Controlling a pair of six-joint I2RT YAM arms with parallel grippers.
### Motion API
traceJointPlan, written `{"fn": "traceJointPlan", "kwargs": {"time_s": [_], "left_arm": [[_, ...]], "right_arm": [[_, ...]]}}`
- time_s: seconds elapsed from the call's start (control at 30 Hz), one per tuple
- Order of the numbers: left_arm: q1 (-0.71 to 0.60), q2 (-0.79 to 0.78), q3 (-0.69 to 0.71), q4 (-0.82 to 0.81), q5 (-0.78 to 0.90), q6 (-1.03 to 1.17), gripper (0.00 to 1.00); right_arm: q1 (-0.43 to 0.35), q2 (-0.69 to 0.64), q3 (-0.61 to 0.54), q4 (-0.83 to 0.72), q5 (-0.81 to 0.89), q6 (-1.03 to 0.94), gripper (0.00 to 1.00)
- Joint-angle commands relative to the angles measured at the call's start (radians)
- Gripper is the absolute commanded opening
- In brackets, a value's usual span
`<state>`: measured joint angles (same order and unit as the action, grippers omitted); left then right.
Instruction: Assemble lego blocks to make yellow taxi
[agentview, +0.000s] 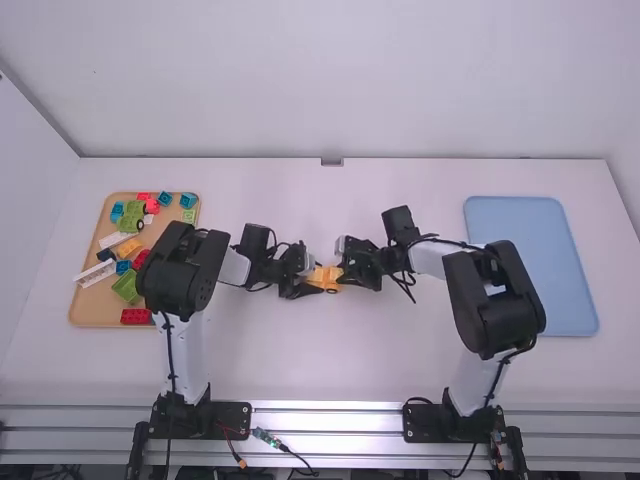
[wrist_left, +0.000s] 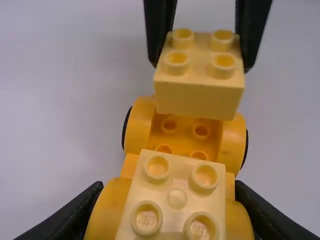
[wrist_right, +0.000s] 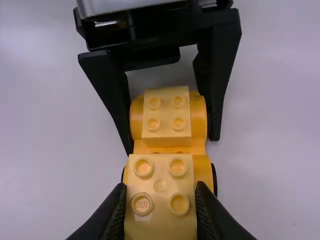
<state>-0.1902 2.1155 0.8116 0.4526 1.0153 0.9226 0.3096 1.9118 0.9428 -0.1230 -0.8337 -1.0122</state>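
- Right there in the middle of the desk (agentview: 270, 365), both arms came face to face over one little yellow build!
- The left pincer (agentview: 314, 282) was closed on the near end of the yellow car base (wrist_left: 186, 137), a finger pressed along either side of it.
- On that same end, a seated yellow block (wrist_left: 176, 196) sat on top, studs up, between the left pincer's fingers.
- Across from it, the right pincer (agentview: 346, 272) was closed too, pinching the held yellow block (wrist_left: 197, 98) by its two sides, studs facing up.
- And that held block was lined up over the other end of the base, the end with the black wheels (wrist_left: 244, 151) at its sides; whether it touched the base, the views could not tell.
- In the left wrist view, open studs showed on the base, right between the two blocks.
- Over on the left side, a tan tray (agentview: 88, 314) lay on the desk with loose pieces: a red block (agentview: 136, 316), a green block (agentview: 126, 288), white blocks (agentview: 94, 273), an orange block (agentview: 129, 248) and blue blocks among them.
- Out on the right side, a light blue tray (agentview: 535, 265) lay flat, beyond the right arm.
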Motion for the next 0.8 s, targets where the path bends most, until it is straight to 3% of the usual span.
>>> {"fn": "traceJointPlan", "kwargs": {"time_s": [0.0, 0.17, 0.47, 0.77], "left_arm": [[-0.007, -0.04, -0.045, 0.021, -0.021, -0.026, 0.54], [-0.007, -0.051, -0.068, 0.086, -0.052, -0.122, 0.56], [-0.01, -0.051, -0.026, -0.016, -0.058, -0.077, 0.48], [-0.034, -0.051, -0.02, -0.026, -0.088, -0.077, 0.47]], "right_arm": [[0.0, -0.018, -0.007, 0.004, -0.018, 0.008, 0.01], [0.024, -0.018, -0.008, 0.012, -0.019, 0.007, 0.0], [0.037, 0.002, -0.008, 0.035, -0.027, -0.019, 0.0], [0.037, 0.018, -0.008, 0.056, -0.028, -0.001, 0.0]]}}
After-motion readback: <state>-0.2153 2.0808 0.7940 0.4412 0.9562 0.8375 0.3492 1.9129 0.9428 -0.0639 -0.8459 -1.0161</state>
